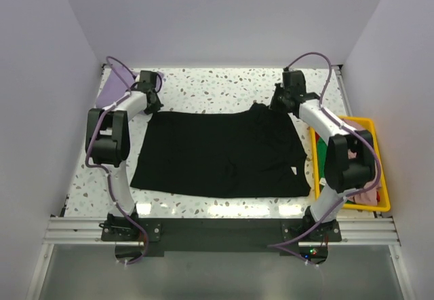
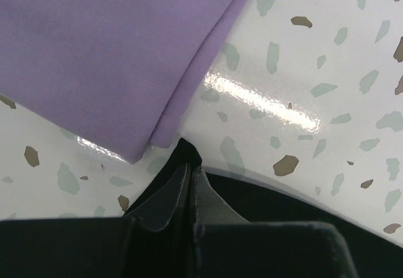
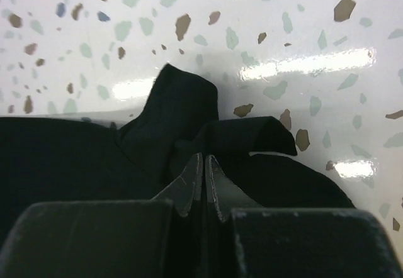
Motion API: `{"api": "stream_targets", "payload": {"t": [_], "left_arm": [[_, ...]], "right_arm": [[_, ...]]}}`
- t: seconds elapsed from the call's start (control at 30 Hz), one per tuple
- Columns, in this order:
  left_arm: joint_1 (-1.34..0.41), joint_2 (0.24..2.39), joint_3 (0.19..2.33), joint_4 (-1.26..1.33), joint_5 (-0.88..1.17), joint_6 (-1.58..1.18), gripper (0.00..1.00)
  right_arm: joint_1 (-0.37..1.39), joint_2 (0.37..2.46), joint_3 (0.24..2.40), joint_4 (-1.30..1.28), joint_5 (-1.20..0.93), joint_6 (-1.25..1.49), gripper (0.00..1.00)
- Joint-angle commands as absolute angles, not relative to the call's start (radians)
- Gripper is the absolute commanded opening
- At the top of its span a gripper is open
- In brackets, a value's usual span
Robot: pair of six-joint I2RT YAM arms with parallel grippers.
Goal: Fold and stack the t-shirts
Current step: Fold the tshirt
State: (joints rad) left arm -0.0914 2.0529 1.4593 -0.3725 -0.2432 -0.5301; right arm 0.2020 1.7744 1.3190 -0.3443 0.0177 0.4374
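Overhead, we're looking at a glossy white terrazzo table [image 1: 203, 86] flecked with grey-green and brown. Strip-light glare runs along its near edge. Plain pale walls [image 1: 224, 15] box it in at 9, 12 and 3 o'clock, and the two arm bases sit on a metal rail [image 1: 217, 229] at 6 o'clock.

Centre stage is the black t-shirt [image 1: 224, 154], spread mostly flat and filling the middle of the table. Its long axis runs 9 to 3 o'clock, across the arms. The near edge lies fairly straight, and the cloth is rumpled toward 2 o'clock. Which end is the collar, I can't tell.

The left gripper [image 2: 190, 168] is up at 10 o'clock with its fingers pinched together on the shirt's far left corner; a little black tip pokes out past them. Just beside that tip lies the lavender t-shirt [image 2: 107, 45], with its doubled edge flat on the table in the far left corner.

The right gripper [image 3: 204, 158] is at 1 o'clock. It is closed tight on the far right corner, and black cloth bunches up in folds ahead of the fingertips.

Off at 3 o'clock a yellow bin [image 1: 369, 120] sits against the table's right edge, partly behind the right arm. A green t-shirt [image 1: 320, 152] shows at its left side and a pink t-shirt [image 1: 368, 195] at its near end.
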Motion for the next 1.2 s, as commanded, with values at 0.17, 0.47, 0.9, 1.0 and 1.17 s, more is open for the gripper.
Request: {"api": "stream_targets", "payload": {"t": [0.17,0.47,0.9,1.0,1.17], "left_arm": [[-0.071,1.936,1.417,-0.322,-0.218,-0.534,0.0],[-0.055,1.824,1.345,-0.301,-0.153,-0.56,0.0],[-0.043,1.597,1.088,-0.276,-0.158,-0.653,0.0],[-0.037,1.514,1.014,-0.261,-0.163,-0.684,0.0],[-0.032,1.434,0.901,-0.238,-0.169,-0.721,0.0]], "right_arm": [[0.202,1.576,1.122,-0.21,0.046,0.48,0.0],[0.204,1.437,0.979,-0.225,0.106,0.515,0.0],[0.204,1.18,0.75,-0.252,0.041,0.583,0.0],[0.204,1.12,0.697,-0.253,0.029,0.595,0.0],[0.206,1.037,0.617,-0.265,0.002,0.626,0.0]]}}
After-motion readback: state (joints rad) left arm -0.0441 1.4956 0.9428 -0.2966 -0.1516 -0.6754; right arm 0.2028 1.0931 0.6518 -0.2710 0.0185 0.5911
